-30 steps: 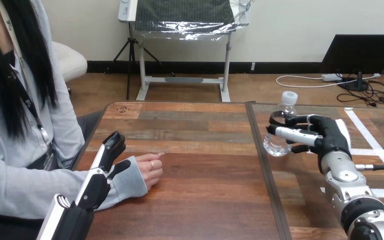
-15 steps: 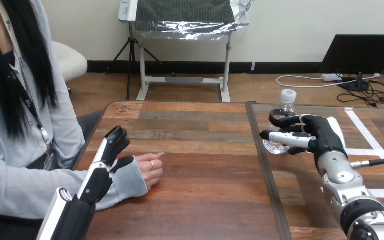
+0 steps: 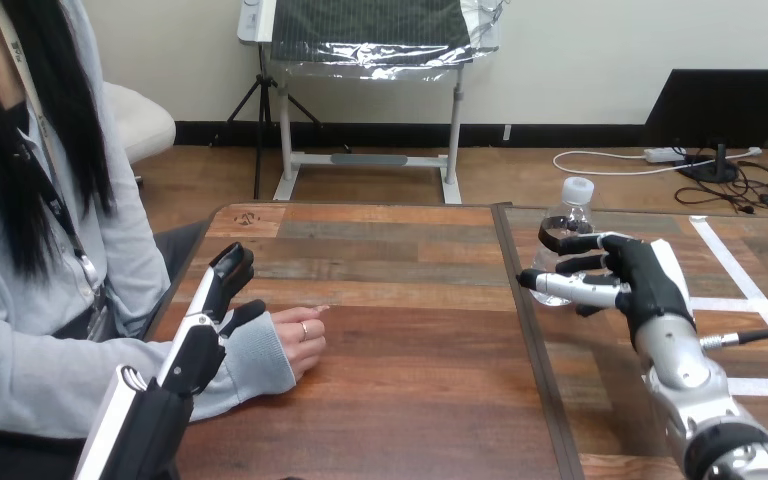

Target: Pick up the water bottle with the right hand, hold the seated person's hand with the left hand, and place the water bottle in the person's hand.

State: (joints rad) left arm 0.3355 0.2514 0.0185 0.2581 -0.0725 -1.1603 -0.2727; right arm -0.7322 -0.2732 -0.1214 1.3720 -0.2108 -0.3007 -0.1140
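The brown wooden counter (image 3: 400,300) carries the person's hand (image 3: 295,340), resting knuckles-up at its left side in a grey sleeve. The robot's left hand (image 3: 203,345) stands just beside that wrist, fingers straight, thumb at the cuff; I cannot tell whether it touches. Well apart to the right, past a dark seam (image 3: 525,330) in the wood, the right hand (image 3: 645,280) opens its fingers beside the upright clear plastic water bottle with a white cap (image 3: 567,225).

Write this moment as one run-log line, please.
right hand: opening beside upright water bottle | left hand: open, at wrist of the person's hand, which rests on table | handover: not yet done
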